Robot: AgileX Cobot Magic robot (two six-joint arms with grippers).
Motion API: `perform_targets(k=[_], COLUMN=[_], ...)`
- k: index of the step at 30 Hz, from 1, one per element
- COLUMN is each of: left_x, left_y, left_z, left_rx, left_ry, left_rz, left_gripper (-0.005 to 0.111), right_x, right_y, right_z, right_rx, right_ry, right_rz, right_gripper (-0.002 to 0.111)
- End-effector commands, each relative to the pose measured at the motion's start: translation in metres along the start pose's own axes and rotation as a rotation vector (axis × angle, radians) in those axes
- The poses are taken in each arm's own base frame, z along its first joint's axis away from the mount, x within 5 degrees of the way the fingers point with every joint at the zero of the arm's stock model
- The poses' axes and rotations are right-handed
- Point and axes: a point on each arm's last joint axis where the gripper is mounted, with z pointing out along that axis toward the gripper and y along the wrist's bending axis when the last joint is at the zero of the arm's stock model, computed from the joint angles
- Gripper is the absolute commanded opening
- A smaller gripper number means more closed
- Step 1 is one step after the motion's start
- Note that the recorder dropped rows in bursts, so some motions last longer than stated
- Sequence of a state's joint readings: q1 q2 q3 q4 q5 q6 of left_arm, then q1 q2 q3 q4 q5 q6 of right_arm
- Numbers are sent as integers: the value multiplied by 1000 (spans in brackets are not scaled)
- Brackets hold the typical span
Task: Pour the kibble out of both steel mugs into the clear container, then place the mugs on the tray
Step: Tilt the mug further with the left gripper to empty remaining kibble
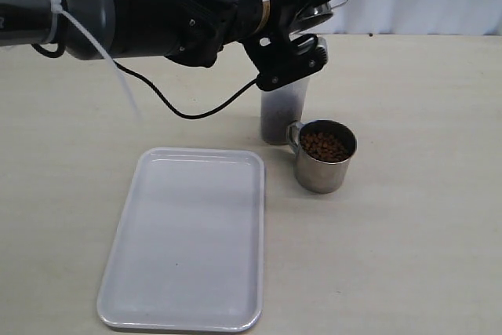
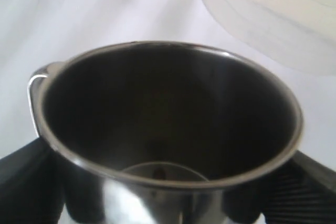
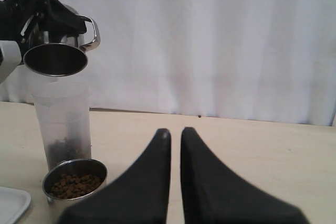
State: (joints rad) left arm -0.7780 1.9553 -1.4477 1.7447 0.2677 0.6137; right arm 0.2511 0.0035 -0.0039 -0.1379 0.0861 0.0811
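Left pincer (image 2: pixel 168 203): spread wide and clamped on both sides of the held steel mug (image 2: pixel 157 124), which it keeps tilted in the air above the clear container (image 1: pixel 282 111).
Right pincer (image 3: pixel 175 134): fully closed, its two fingers (image 3: pixel 157 182) pressed together with nothing between them, high over the worktop (image 1: pixel 423 217).
Held steel mug: the inside shows bare steel, and the loop handle sticks out at its side.
Clear container: stands upright on the worktop, with a dark layer of kibble (image 1: pixel 274 121) in its bottom.
Second steel mug (image 1: pixel 323 170): upright just beside the clear container, filled with kibble, its handle turned toward the container.
Tray (image 1: pixel 188 237): lies flat on the worktop, near the clear container and the second steel mug.
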Motion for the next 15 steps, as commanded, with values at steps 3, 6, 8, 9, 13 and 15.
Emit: perform_targets(k=[3,6,8,9,13,15], left_x=[7,10,12,13,13,11], left_y=[4,6,9,12,23,28], left_z=[-3,-3,-4,-4,-7,-8], left_rx=[0,5,-3,-9,-34,-47], left_ry=[34,51,58,62,71,72], left_rz=[88,182,207,223,295,314], left_gripper=[0,0,0,0,0,0], right_x=[1,1,1,1,1,1], right_y=[0,0,0,0,0,0], right_z=[0,0,0,0,0,0], right_rx=[3,3,3,3,3,3], right_ry=[-5,-5,-5,-5,-5,-5], right_rz=[12,12,12,12,12,12], right_gripper=[5,5,5,5,5,5])
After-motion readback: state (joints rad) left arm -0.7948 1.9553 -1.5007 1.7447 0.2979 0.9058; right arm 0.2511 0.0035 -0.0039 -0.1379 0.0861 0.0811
